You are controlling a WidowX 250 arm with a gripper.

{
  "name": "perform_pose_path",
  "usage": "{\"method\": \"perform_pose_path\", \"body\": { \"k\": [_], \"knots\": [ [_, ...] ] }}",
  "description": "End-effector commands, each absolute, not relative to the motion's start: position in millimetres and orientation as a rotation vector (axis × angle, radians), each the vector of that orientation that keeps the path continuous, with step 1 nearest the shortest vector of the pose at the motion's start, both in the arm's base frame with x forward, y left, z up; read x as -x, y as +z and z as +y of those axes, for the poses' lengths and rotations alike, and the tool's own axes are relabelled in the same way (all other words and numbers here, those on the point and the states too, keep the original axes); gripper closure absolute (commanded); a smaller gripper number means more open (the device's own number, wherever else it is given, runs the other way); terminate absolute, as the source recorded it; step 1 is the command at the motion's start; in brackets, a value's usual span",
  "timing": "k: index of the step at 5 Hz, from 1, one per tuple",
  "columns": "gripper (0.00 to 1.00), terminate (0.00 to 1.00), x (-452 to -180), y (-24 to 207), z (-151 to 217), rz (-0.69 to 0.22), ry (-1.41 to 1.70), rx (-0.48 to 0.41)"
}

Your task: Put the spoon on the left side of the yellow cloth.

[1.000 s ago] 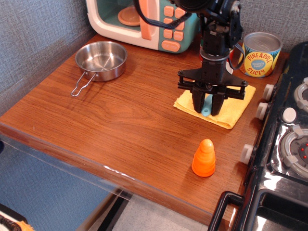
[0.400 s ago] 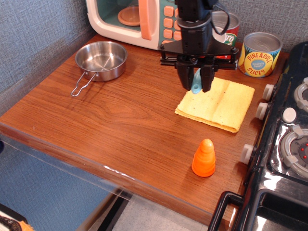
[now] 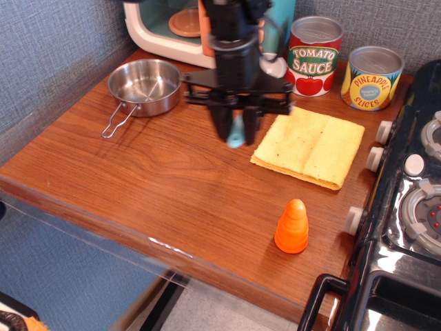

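Observation:
My gripper (image 3: 236,131) hangs over the wooden table just left of the yellow cloth (image 3: 309,147). It is shut on the spoon (image 3: 236,135), whose light blue handle end sticks down between the fingers; its white bowl (image 3: 273,67) shows behind the gripper, to the right. The spoon is held off the table. The cloth lies flat with a centre crease, nothing on it.
A steel pan (image 3: 145,84) with a wire handle sits at the back left. A toy microwave (image 3: 200,27) stands behind the arm. A tomato sauce can (image 3: 315,55) and a pineapple can (image 3: 372,77) stand at the back right. An orange cone (image 3: 291,226) is near the front. A stove (image 3: 413,200) borders the right.
My gripper has lifted the spoon off the cloth and carried it left, from over the cloth to the bare wood beside its left edge.

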State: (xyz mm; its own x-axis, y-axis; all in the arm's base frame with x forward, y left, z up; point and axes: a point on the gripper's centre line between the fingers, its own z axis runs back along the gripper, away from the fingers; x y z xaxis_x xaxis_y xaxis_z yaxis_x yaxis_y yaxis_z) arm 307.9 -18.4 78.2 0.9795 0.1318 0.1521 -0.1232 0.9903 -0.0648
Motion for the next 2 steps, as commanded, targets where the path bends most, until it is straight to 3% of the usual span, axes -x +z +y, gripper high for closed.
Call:
{"method": "perform_pose_path", "body": {
  "k": [1, 2],
  "knots": [
    [1.00, 0.00, -306, 57, 27, -0.130, 0.104, -0.052],
    [1.00, 0.00, -317, 45, 34, -0.116, 0.127, -0.089]
  ]
}}
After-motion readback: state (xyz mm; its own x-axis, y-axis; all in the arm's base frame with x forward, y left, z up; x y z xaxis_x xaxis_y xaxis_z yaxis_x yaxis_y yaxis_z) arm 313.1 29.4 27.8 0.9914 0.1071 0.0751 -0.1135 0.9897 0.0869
